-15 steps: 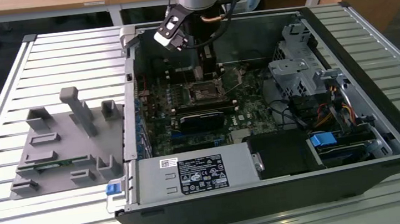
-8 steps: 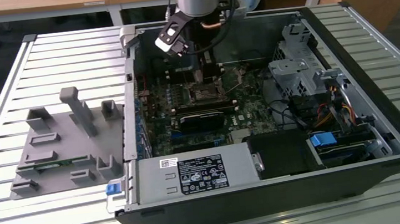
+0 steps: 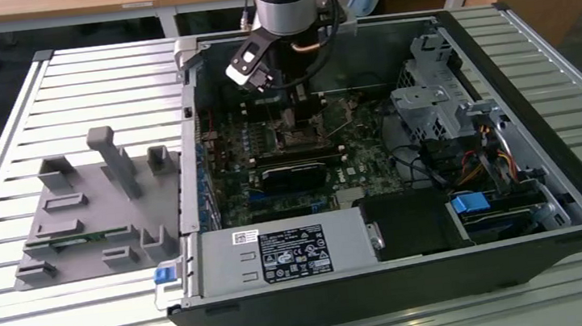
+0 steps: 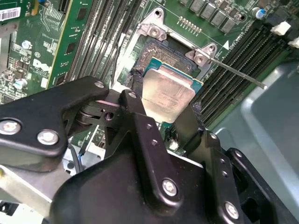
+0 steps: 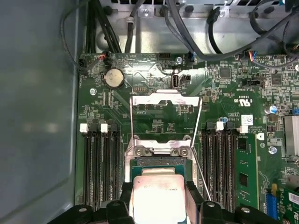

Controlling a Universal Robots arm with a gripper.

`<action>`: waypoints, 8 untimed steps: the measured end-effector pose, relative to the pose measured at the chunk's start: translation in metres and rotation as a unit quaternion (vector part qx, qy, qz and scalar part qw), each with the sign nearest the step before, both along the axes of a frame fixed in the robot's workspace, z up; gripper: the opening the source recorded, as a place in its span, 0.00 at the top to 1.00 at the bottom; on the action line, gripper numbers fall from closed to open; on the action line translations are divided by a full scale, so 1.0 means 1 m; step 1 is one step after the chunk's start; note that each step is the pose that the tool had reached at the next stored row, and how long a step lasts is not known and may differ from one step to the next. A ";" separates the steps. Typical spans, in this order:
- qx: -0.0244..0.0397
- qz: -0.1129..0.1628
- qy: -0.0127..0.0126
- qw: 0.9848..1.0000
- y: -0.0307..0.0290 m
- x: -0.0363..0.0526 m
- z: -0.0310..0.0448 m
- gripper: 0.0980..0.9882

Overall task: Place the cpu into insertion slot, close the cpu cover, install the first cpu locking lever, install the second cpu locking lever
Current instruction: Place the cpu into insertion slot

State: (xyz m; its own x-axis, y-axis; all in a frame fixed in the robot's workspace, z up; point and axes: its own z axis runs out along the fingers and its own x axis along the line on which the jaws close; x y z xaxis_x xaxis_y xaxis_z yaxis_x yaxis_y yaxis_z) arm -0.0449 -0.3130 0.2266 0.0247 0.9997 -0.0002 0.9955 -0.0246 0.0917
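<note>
Cpu [image 4: 168,95], flat square with brushed silvery face, hanging over insertion slot [image 4: 161,49]; seating unclear. Gripper [image 4: 164,103], matte black fingers [image 4: 132,99], pinching cpu edges. Cpu cover [image 5: 166,99], thin metal frame, standing open.

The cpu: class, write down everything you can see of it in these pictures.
The cpu is a flat square chip, silvery-grey metal face on a green-edged base. The gripper holds it by two opposite edges, face up, just over the dark slot; whether it touches the slot I cannot tell.
</note>
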 end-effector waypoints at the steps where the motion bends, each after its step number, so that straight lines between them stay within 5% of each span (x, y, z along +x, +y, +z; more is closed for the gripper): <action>1: 0.000 0.000 0.000 1.000 0.0000 -0.0001 -0.0007 0.52; 8: 0.000 -0.001 0.000 1.000 0.0000 -0.0006 -0.0099 0.52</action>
